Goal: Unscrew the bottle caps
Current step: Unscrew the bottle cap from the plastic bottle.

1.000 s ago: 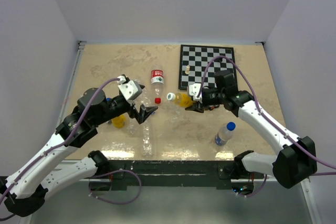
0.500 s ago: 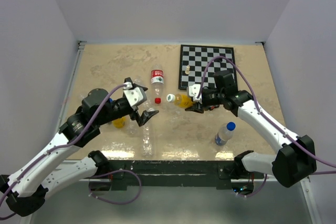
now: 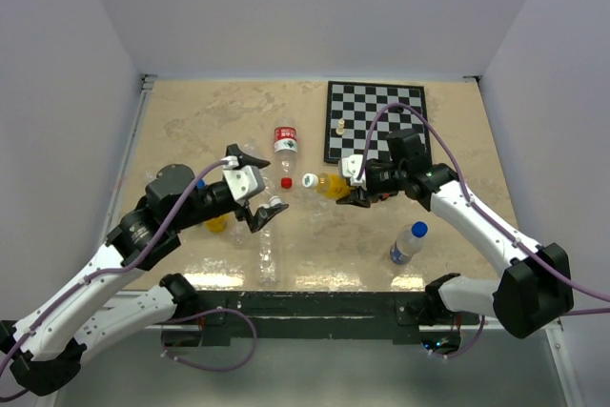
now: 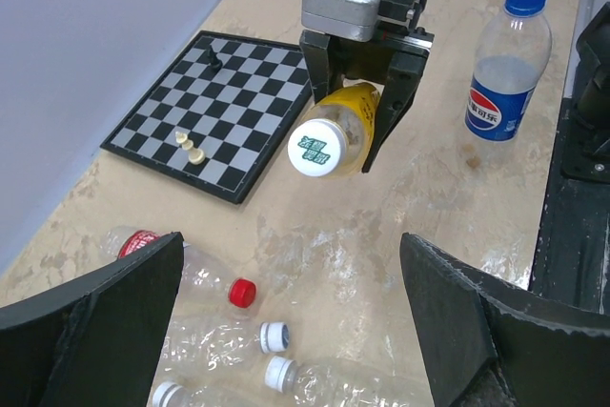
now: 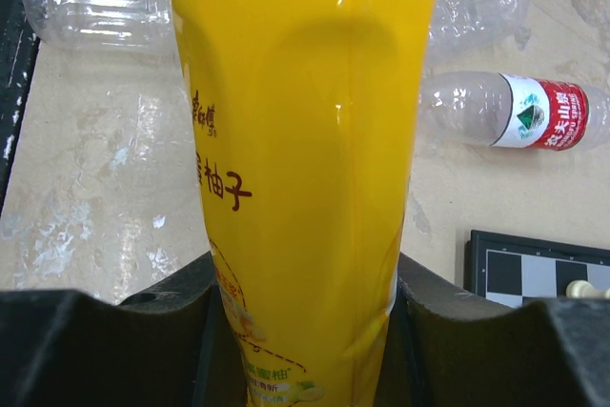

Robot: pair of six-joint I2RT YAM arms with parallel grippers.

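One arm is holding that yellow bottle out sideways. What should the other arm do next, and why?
Probably the left gripper should ease forward until its fingers straddle the white cap, then close. The right gripper is shut on the orange-yellow bottle, holding it sideways with the cap pointing at the left gripper, whose jaws stand wide open, short of the cap.
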